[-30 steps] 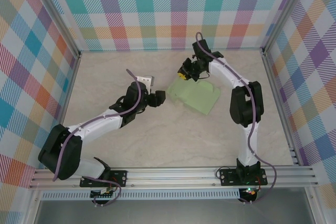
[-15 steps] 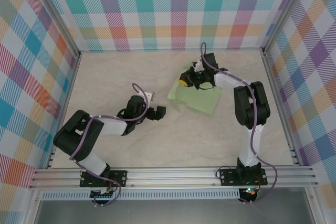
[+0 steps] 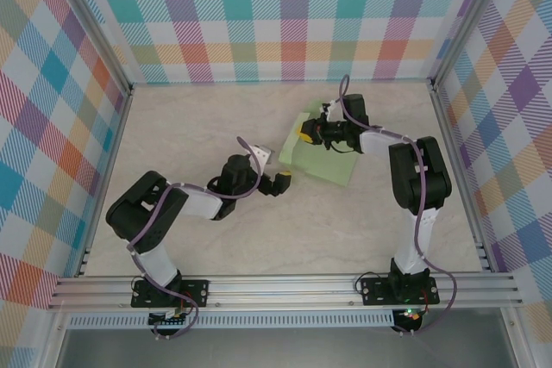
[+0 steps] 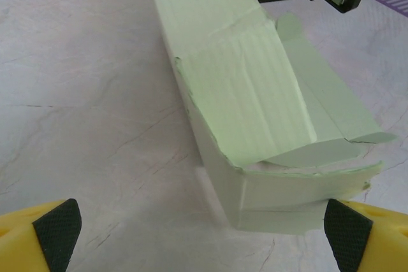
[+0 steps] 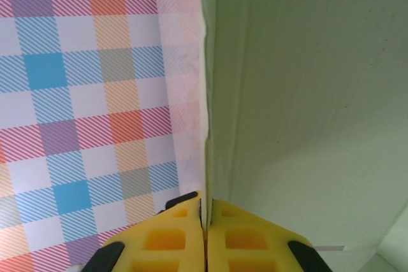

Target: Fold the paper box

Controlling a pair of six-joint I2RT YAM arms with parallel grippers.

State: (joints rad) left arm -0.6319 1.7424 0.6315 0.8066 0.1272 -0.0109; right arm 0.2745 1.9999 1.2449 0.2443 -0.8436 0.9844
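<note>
Right gripper (image 3: 304, 132) is clamped tight on the far-left edge of the paper box (image 3: 323, 158); on its own wrist camera the yellow jaws are pressed together with a thin wall of green card pinched upright between them; that grip looks meant to anchor the piece and hold one panel raised while the other arm works. The box sits on the table (image 3: 190, 127) right of centre, toward the back, and it is only partly formed: a long trough of pale green card with a curved flap arching over its near end. Left gripper (image 3: 280, 182) lies low just off the box's near-left corner, jaws spread as wide as they go and holding nothing; its black pads (image 4: 56, 234) straddle the open end of the box, one on each side; my read is that it's lining up to squeeze or tuck that loose flap, though whether the small tab beneath is already seated is hard to tell from here.
</note>
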